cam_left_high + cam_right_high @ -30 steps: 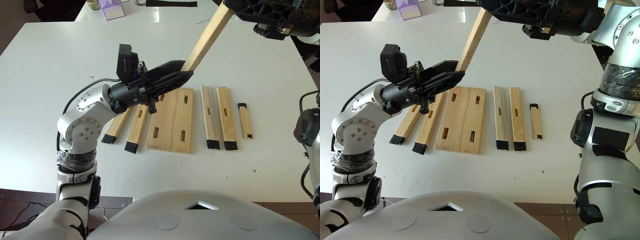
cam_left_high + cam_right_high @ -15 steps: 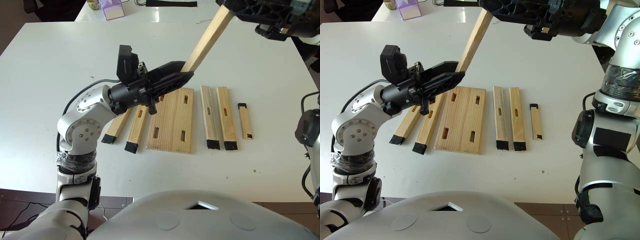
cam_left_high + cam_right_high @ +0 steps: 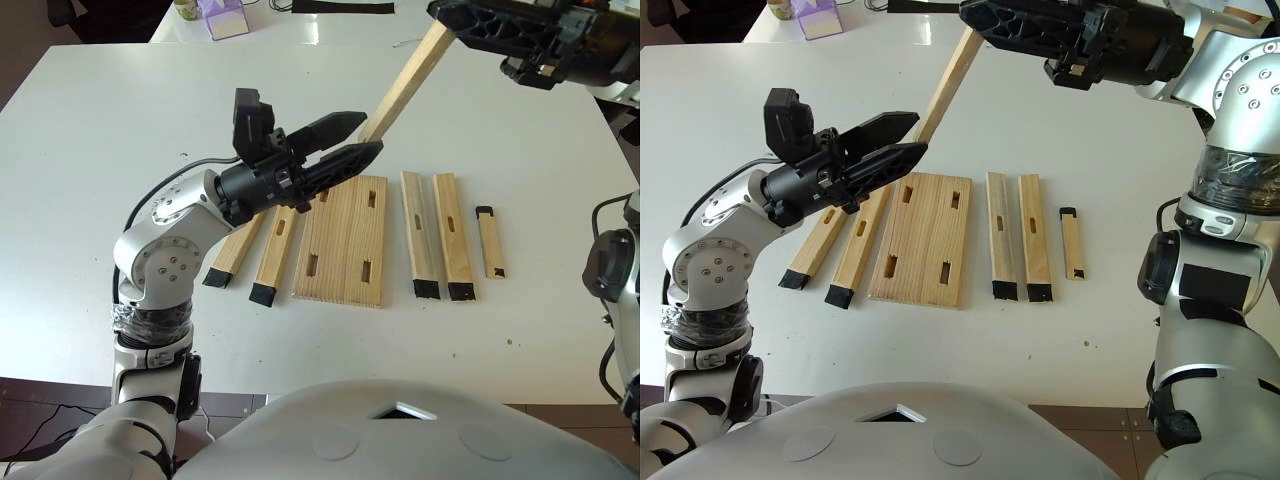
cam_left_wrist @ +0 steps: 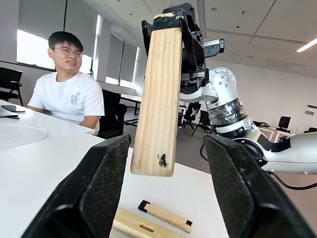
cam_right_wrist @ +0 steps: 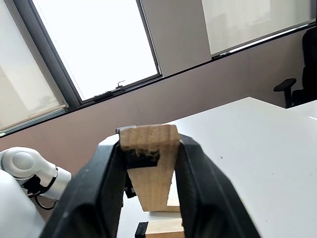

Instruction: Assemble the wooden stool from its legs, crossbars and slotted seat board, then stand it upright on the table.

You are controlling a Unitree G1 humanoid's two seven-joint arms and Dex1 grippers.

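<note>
Left claw (image 3: 370, 132): sprung open in the last half-second; its fingers flank the crossbar's (image 3: 405, 82) lower end; grips nothing
Right claw (image 3: 448, 18): clamped on crossbar's top end
Crossbar: tilted in the air above the board's (image 3: 342, 240) far edge
Meaning: probably handover done; right claw carries the crossbar alone

no text, number or sign can be read here. the print on the purple tissue box (image 3: 223, 19) at the table's far edge is too small to make out.
</note>
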